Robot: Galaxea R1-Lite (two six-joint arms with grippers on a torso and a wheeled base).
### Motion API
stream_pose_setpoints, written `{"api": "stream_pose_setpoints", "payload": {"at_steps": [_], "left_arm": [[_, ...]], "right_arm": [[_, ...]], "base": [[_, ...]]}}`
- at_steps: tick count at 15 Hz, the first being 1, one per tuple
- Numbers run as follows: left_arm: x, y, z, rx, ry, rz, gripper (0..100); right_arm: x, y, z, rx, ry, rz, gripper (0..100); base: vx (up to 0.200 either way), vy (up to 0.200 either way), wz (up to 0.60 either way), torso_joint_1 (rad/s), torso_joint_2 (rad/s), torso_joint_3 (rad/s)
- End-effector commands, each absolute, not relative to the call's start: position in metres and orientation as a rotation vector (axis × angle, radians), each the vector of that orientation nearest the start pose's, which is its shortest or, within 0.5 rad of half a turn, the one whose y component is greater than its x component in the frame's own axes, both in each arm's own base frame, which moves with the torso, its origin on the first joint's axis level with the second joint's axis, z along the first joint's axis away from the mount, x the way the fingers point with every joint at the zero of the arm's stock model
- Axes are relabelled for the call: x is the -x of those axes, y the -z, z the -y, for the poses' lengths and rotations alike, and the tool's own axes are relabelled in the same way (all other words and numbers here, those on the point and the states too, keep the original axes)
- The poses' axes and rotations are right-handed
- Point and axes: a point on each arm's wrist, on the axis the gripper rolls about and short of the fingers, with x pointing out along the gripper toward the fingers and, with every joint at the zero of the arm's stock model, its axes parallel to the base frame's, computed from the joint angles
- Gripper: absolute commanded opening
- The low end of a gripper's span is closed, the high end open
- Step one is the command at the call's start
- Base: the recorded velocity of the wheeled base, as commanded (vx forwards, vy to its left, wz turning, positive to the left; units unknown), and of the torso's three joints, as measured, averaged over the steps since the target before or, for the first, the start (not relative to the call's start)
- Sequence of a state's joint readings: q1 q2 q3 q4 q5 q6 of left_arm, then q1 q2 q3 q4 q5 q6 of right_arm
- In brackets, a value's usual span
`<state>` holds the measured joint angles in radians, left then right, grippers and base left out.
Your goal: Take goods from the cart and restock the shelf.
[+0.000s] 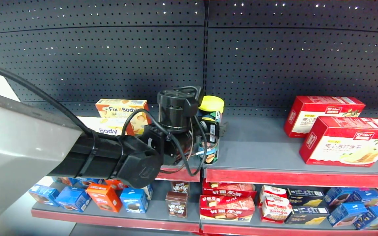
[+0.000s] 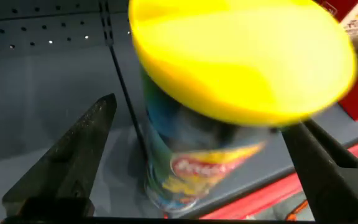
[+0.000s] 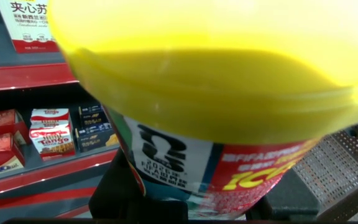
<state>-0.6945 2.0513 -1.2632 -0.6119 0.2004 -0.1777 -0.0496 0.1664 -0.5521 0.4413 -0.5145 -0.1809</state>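
A tall can with a yellow lid stands upright on the grey upper shelf, near its red front edge. My left gripper is around it. In the left wrist view the can sits between the two dark fingers of the left gripper, with a gap showing on one side, so the jaws stand open. A second yellow-lidded can is very close in the right wrist view. My right gripper is shut on its lower part, beside the cart's metal mesh.
Orange-and-white biscuit boxes stand just left of the can on the shelf. Two red wafer boxes lie to the right, with bare shelf in between. The lower shelf holds several small blue, orange and red packs. A perforated back panel closes the rear.
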Motion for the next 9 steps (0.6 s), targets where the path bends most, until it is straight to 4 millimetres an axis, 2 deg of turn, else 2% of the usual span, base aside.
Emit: {"api": "stream_pose_setpoints", "payload": {"at_steps": [1,9], "left_arm": [[-0.312,-0.181,0.258,0.094,0.482,-0.208,100],[-0.286,-0.187,0.242,0.08,0.492,-0.229,100]], "right_arm": [[0.064,-0.18,0.008,0.188,0.56,-0.103,0],[0.067,-0.176,0.008,0.185,0.561,-0.093,0]], "base": [[0.0,0.0,0.0,0.0,0.0,0.0],[0.0,0.0,0.0,0.0,0.0,0.0]]}}
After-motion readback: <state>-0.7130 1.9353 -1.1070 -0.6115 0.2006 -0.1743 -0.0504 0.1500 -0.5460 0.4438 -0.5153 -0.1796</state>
